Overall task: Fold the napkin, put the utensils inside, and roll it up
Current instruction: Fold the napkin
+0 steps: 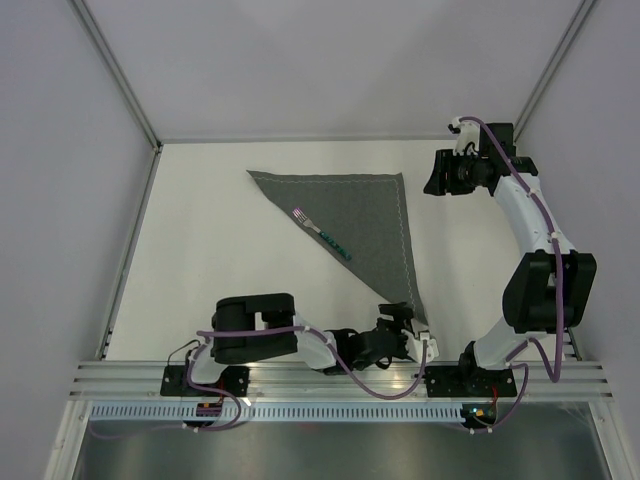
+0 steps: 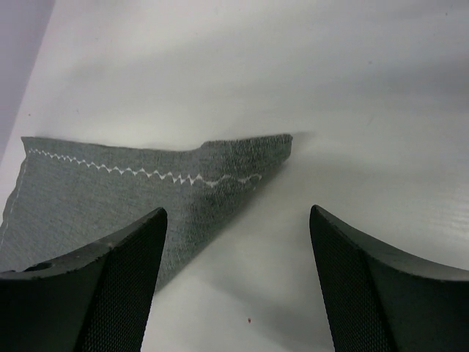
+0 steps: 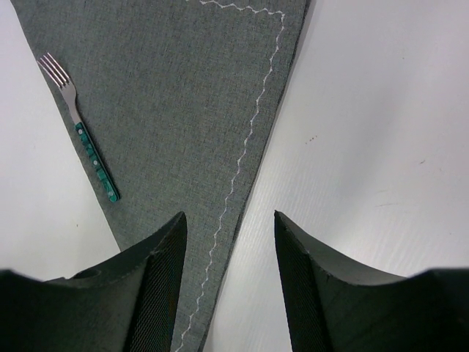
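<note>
Top external view is showing the left arm reaching rightward along the near edge of the table (image 1: 215,250), its left gripper (image 1: 405,322) sitting low at the near tip of the napkin (image 1: 365,215). The cloth is lying folded into a triangle, one side running along the far side and a long diagonal slanting from far left down to that near tip. The fork (image 1: 320,232) is resting on the cloth right along the diagonal, tines pointing far-left and teal handle pointing near-right.

Left wrist view is showing the fingers (image 2: 110,286) spread wide with nothing between them, and the stitched corner (image 2: 227,165) lying just ahead, in line with the gap. That corner looks like what the next move is depending on: with folding and fork placement seemingly done, rolling is probably waiting on a pinch there.

Farther right, the right gripper (image 1: 436,178) is hovering above the far right corner, parted and empty too, looking down the hem. Neither claw is clearly nearer the fork.

Everything is sitting on a smooth white tabletop, with pale walls closing in around it.
</note>
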Controlling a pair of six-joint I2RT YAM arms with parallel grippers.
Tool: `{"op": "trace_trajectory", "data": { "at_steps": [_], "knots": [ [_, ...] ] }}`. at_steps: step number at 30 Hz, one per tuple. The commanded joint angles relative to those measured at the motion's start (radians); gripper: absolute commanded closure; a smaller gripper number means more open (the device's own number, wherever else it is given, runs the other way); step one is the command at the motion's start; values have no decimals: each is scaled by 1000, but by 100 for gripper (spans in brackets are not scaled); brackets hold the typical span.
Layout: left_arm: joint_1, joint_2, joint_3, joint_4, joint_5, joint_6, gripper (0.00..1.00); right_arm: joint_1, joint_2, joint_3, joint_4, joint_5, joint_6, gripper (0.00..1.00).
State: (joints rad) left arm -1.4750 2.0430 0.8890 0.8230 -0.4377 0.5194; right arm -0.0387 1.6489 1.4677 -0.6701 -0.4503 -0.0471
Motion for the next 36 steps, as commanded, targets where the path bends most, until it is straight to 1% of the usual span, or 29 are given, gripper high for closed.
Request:
{"op": "trace_trajectory", "data": {
  "at_steps": [1,4,5,10,13,14,16,17,19,21,22,24,25,26,27,30,32,35,36],
  "knots": [
    [-5,58,51,84,33,74,18,2,-40,-6,30,-5,4,43],
    [-8,85,80,70,66,77,21,0,-38,-7,33,-5,7,44],
    [-8,92,88,61,71,80,24,0,-40,-7,33,-5,7,44],
    [-11,118,116,44,80,91,29,2,-38,-7,35,-8,7,45],
    [-11,129,122,42,73,96,37,0,-38,-6,33,-10,7,45],
    [-11,137,125,42,70,99,42,2,-38,-7,35,-10,7,46],
    [-11,143,130,44,60,102,47,0,-38,-9,35,-11,7,46],
    [-11,146,130,45,60,103,51,2,-37,-9,37,-14,9,47],
    [-11,149,131,44,57,102,54,0,-35,-10,37,-14,7,47],
    [-11,146,131,44,54,99,60,2,-37,-9,35,-16,7,48],
    [-11,144,131,42,53,99,65,2,-35,-12,37,-16,7,48],
    [-11,140,134,35,50,99,71,2,-35,-9,37,-16,9,48],
    [-11,138,137,28,48,102,84,2,-34,-10,37,-16,7,48],
    [-11,137,142,15,44,99,89,2,-34,-10,35,-18,9,48],
    [-11,134,145,13,40,94,98,0,-34,-10,35,-18,9,48],
    [-10,112,154,-25,50,65,98,2,-34,-12,35,-18,7,48],
    [-7,88,157,-33,51,18,98,2,-32,-12,35,-19,7,48],
    [24,30,160,-79,63,-94,98,0,-34,-12,35,-18,7,49],
    [56,10,165,-94,71,-132,98,0,-32,-12,32,-18,7,49]
  ]
}}
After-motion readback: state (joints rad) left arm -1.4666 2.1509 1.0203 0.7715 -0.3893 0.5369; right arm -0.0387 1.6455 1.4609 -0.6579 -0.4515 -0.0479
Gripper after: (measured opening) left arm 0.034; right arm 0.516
